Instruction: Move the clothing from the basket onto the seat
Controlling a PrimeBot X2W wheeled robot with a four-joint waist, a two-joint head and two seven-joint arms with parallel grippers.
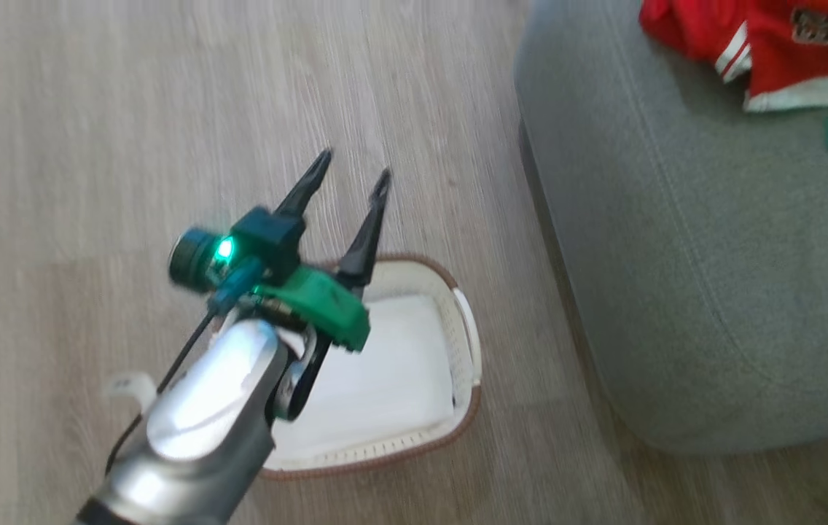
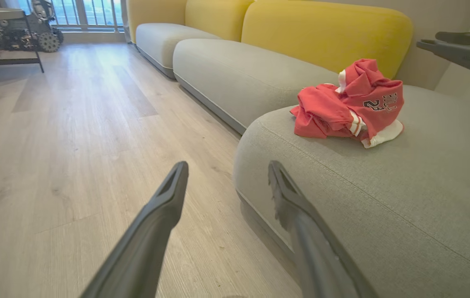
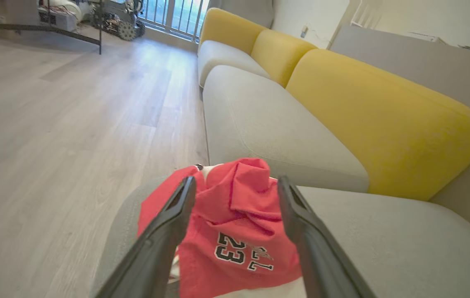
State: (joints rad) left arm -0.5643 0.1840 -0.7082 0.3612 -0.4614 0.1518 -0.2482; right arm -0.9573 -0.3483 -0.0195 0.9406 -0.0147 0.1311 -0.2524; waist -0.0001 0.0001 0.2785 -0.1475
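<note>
Looks basically done: the red sports clothing (image 2: pixel 348 103) sits in a crumpled heap on the grey seat cushion (image 2: pixel 384 186), and the white basket (image 1: pixel 469 343), on the wood floor (image 1: pixel 166 87) beside the sofa, looks empty. Both are spread wide holding nothing, the left pincer (image 1: pixel 353 166) up by the basket and the right pincer (image 3: pixel 236 182) hovering over the heap. Nothing's in the way, just yellow back cushions (image 3: pixel 375 116) behind.

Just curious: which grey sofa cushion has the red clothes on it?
The nearest grey cushion, at the row's end, holds the bunched red clothes; the two cushions beyond it carry none.
</note>
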